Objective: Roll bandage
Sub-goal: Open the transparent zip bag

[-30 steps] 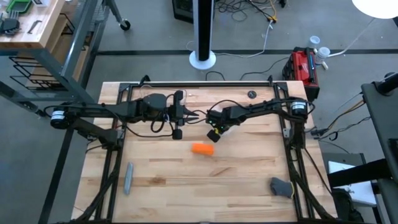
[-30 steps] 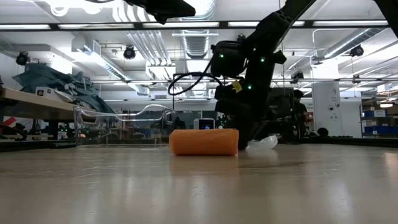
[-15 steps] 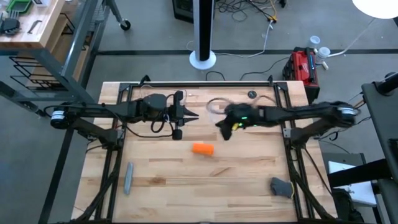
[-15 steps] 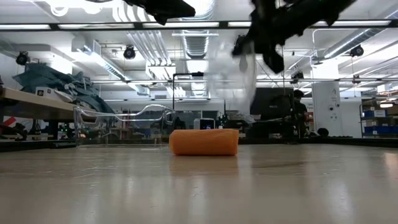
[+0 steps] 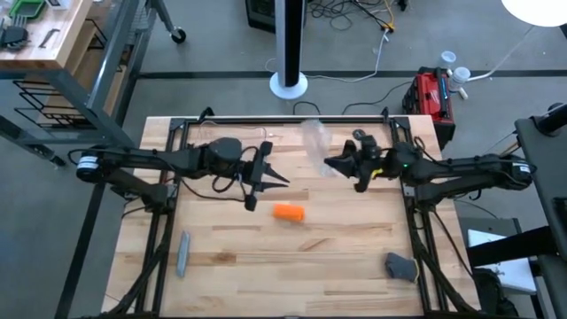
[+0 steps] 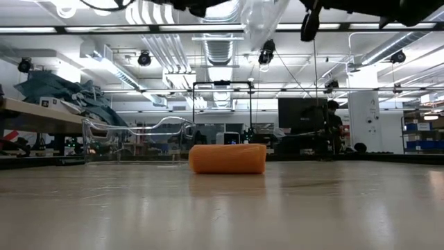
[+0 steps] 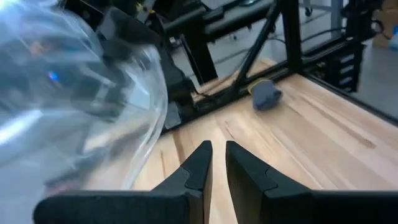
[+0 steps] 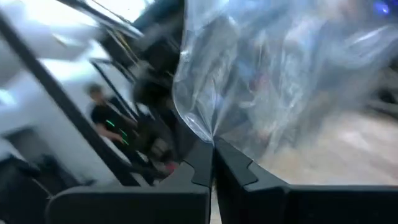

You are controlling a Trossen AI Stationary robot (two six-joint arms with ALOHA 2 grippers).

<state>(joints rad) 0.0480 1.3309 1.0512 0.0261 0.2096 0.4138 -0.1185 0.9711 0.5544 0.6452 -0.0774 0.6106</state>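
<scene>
The bandage [image 5: 288, 212] is a short orange roll lying on its side on the wooden table, also in the low view [image 6: 227, 158]; no gripper touches it. My right gripper [image 5: 331, 165] hovers beyond the roll toward the far right, shut on a crinkled clear plastic wrap [image 5: 314, 140] held in the air. My left gripper [image 5: 282, 181] hangs above the table just to the far left of the roll. Its fingers point toward the table's right edge and stand open by a narrow gap [image 7: 216, 149], with nothing between them. My right gripper pinches a gathered lower point of the clear plastic wrap [image 8: 208, 133] between its two fingertips. The wrap billows out past the fingers [image 8: 280, 74]. It is lifted clear of the table, high in the low view [image 6: 262, 17].
A grey bar [image 5: 183, 252] lies near the table's near left. A grey lump [image 5: 400, 266] sits at the near right, also seen in the left wrist view [image 7: 266, 95]. A small black disc [image 5: 359, 135] lies at the far edge. Bare wood surrounds the roll.
My right gripper has risen from beside the roll and drawn back toward the table's far right, tipping from pointing down to nearly level. It has carried the clear plastic wrap up off the table. My left gripper has drifted slightly toward the near edge. The roll has stayed put.
</scene>
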